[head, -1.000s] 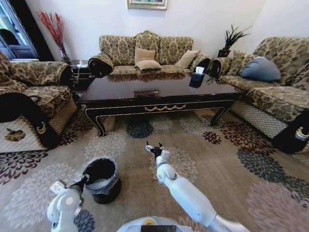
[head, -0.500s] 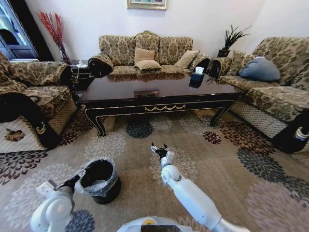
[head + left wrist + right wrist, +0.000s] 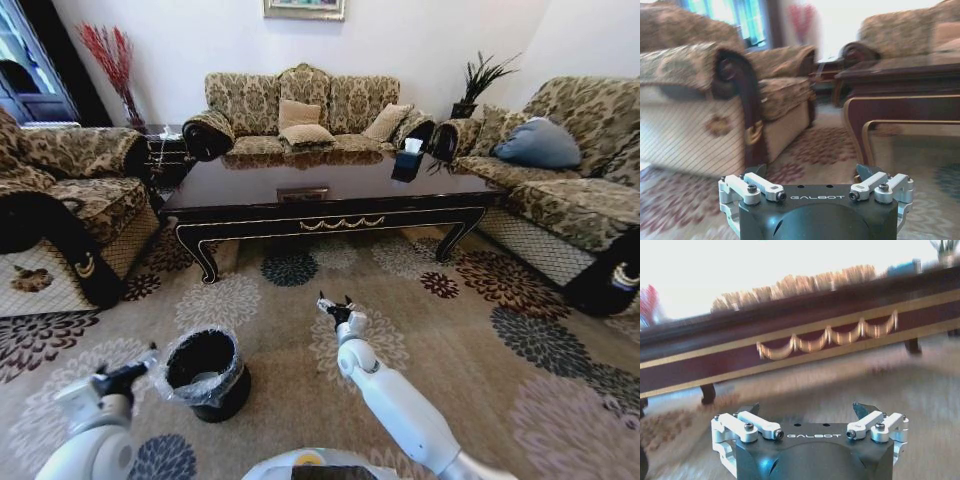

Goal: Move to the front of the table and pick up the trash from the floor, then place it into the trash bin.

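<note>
From the head view, the table [image 3: 330, 195] stands across the room on the flowered carpet [image 3: 480, 370], its glossy surface carrying a dark tissue box [image 3: 407, 162] near the far right corner. The trash bin [image 3: 206, 372] sits on the carpet well short of the table, toward the robot's left, its crinkled liner folded over the rim. The left gripper [image 3: 128, 377] hangs just beside the bin's left side, apart from it, its fingers spread with nothing between them. The right gripper [image 3: 335, 306] is stretched out over the carpet between bin and table, fingers parted and empty.

In the left wrist view, the left gripper [image 3: 812, 175] is open toward an armchair [image 3: 715, 95] and a table leg.

In the right wrist view, the right gripper [image 3: 807, 412] is open, facing the table's scroll-trimmed apron [image 3: 827, 340].
</note>
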Available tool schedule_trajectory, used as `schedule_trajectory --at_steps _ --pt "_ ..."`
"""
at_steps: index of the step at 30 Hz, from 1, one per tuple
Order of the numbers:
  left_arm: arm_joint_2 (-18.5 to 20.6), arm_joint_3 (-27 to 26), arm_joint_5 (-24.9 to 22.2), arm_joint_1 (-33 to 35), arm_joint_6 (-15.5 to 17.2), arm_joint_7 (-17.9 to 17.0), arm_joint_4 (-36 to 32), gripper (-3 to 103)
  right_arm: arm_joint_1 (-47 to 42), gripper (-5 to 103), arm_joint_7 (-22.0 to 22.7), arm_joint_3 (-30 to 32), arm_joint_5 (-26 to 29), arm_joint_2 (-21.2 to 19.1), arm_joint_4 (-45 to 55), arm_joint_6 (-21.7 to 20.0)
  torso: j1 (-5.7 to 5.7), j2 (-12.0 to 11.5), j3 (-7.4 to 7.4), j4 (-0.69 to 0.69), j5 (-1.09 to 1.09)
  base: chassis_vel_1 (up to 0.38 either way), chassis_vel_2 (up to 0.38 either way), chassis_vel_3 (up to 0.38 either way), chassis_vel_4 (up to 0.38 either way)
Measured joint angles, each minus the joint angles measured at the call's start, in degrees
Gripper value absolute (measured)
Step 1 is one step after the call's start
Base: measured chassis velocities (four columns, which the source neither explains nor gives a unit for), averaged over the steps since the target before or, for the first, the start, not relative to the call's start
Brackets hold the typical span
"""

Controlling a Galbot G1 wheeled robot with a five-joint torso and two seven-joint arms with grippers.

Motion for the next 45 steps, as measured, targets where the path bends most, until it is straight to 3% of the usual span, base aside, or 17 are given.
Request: schedule_trajectory --at_steps 3,4,6,12,16,20,23,28,34,45 --pt "0.22 -0.32 0.42 0.68 -1.49 3.07 -0.34 100 -1.09 100 -2.33 1.47 -3.08 -1.20 1.34 1.67 0.00 0.00 0.00 0.00 0.01 0.000 0.000 0.000 0.000" --pt "0.12 -0.03 2.77 1.27 -3.39 5.50 -0.69 100 -2.66 100 -4.74 3.18 -6.46 -2.17 2.72 3.42 0.00 0.00 0.00 -0.01 0.00 0.000 0.000 0.000 0.000" --pt "-0.17 0.95 5.32 2.14 -4.79 7.12 -1.43 100 -4.87 100 -7.20 5.31 -10.86 -2.90 4.25 4.88 0.00 0.00 0.00 -0.01 0.01 0.000 0.000 0.000 0.000" --pt "-0.32 2.08 5.36 2.91 -7.93 6.47 -2.12 100 -10.66 100 -9.09 9.95 -17.11 -3.82 6.98 7.29 0.00 0.00 0.00 -0.01 0.01 0.000 0.000 0.000 0.000" --pt "-1.30 0.72 6.60 1.53 -9.32 5.74 -1.87 100 -14.03 100 -7.49 15.66 -19.07 -3.36 8.03 12.41 0.00 0.00 0.00 0.00 0.02 0.000 0.000 0.000 0.000" --pt "-2.20 0.55 6.74 1.16 -9.76 5.09 -1.43 100 -14.87 100 -6.62 18.46 -18.20 -5.24 10.41 11.77 0.00 0.00 0.00 0.00 0.01 0.000 0.000 0.000 0.000" --pt "-3.02 0.86 7.40 0.75 -13.48 6.04 0.42 100 -15.51 100 -7.47 20.23 -13.65 -9.51 12.94 11.02 0.00 0.00 0.00 0.00 0.01 0.000 0.000 0.000 0.000" --pt "-3.68 1.61 6.39 0.55 -17.00 8.34 1.98 100 -17.37 100 -10.20 21.91 -9.85 -12.88 14.85 11.17 0.00 0.00 0.00 0.00 0.01 0.000 0.000 0.000 0.000" --pt "-3.77 2.41 6.23 -0.21 -19.10 9.08 3.94 100 -19.79 100 -11.83 23.64 -9.39 -13.62 16.04 11.90 0.00 -0.01 0.00 0.00 0.01 0.000 0.000 0.000 0.000" --pt "-3.47 2.81 6.43 -0.55 -19.89 10.63 5.19 100 -21.42 100 -14.57 24.46 -10.33 -13.22 15.36 13.37 0.00 -0.01 0.00 0.00 0.01 0.000 0.000 0.000 0.000"
